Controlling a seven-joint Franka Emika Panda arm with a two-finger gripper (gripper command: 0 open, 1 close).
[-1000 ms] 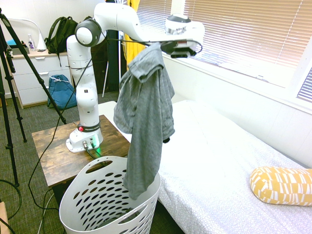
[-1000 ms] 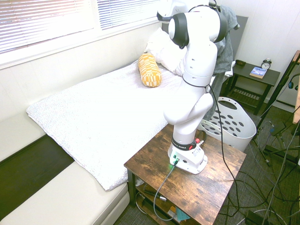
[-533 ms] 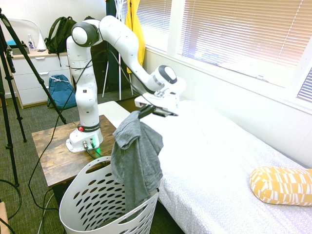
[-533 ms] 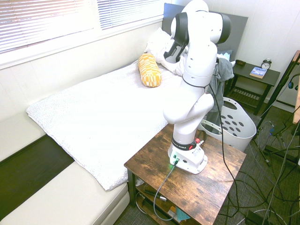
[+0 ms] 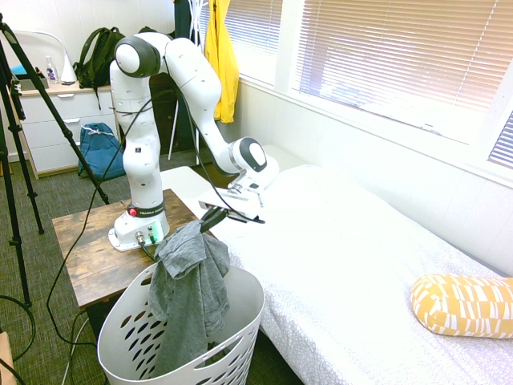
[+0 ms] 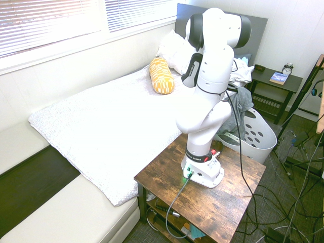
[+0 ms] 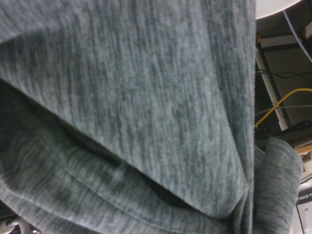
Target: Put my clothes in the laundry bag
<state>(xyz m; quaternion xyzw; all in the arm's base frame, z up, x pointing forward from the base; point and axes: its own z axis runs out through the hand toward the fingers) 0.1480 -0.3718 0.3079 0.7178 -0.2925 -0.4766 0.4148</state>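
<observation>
The grey T-shirt (image 5: pixel 188 293) hangs bunched from my gripper (image 5: pixel 210 220), which is shut on its top edge just above the rim of the white laundry basket (image 5: pixel 128 333). Most of the shirt's length is down inside the basket. From the other side the shirt (image 6: pixel 238 101) shows draped over the basket (image 6: pixel 253 139), partly hidden behind the arm. Grey jersey fabric (image 7: pixel 126 112) fills almost the whole wrist view.
The basket stands on the floor between the wooden side table (image 5: pixel 88 253) bearing the arm and the white bed (image 5: pixel 361 273). A yellow-and-white pillow (image 5: pixel 465 305) lies on the bed. A yellow garment (image 5: pixel 220 56) hangs by the window, and a blue bag (image 5: pixel 100 152) sits by the drawers.
The arm has swung down and toward the basket, lowering the shirt from hanging high above the rim to mostly inside the basket. The gripper has stayed shut on it.
</observation>
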